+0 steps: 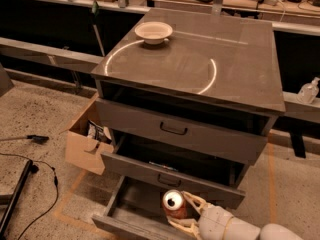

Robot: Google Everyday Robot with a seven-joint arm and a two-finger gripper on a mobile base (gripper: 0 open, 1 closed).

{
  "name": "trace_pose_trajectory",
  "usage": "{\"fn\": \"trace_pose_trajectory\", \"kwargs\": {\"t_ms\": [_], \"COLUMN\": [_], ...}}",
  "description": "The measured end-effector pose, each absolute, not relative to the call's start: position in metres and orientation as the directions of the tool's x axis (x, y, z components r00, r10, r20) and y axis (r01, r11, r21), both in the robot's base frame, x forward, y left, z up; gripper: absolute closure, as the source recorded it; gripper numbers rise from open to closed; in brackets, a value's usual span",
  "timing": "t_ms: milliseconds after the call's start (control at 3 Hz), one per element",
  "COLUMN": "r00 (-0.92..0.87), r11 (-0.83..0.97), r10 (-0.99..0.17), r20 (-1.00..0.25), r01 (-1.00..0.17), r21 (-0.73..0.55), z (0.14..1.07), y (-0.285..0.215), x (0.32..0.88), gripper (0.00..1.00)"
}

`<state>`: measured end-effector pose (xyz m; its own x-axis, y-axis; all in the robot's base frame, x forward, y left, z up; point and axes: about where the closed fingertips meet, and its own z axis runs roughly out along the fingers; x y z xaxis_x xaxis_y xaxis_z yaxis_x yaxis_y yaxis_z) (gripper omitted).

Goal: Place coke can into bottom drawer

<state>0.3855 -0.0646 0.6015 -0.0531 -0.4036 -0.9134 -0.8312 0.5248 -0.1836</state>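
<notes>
The coke can [174, 204] is red with a silver top and stands upright in my gripper [181, 210], which is shut on its sides. The can hangs over the open bottom drawer [131, 205], the lowest grey drawer of the cabinet, pulled out toward the camera with a plain grey inside. My pale arm [235, 228] comes in from the lower right corner. The two upper drawers with dark handles [173, 130] are above, the middle one slightly out.
A white bowl [153, 32] sits on the cabinet top [200, 59]. An open cardboard box [88, 139] stands on the floor left of the cabinet. Black cables [30, 169] lie on the floor at left. A bottle [308, 90] stands at right.
</notes>
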Motion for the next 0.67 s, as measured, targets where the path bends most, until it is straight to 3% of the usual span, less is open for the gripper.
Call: {"fn": "trace_pose_trajectory", "kwargs": {"t_ms": [667], "r00": [-0.105], "r11": [0.592], "r10": [-0.462], "r20": [-0.88], "r01": [-0.776], "r21": [-0.218], "z": [0.531], "y": [-0.064], "x": [0.421], "gripper": [1.0]}}
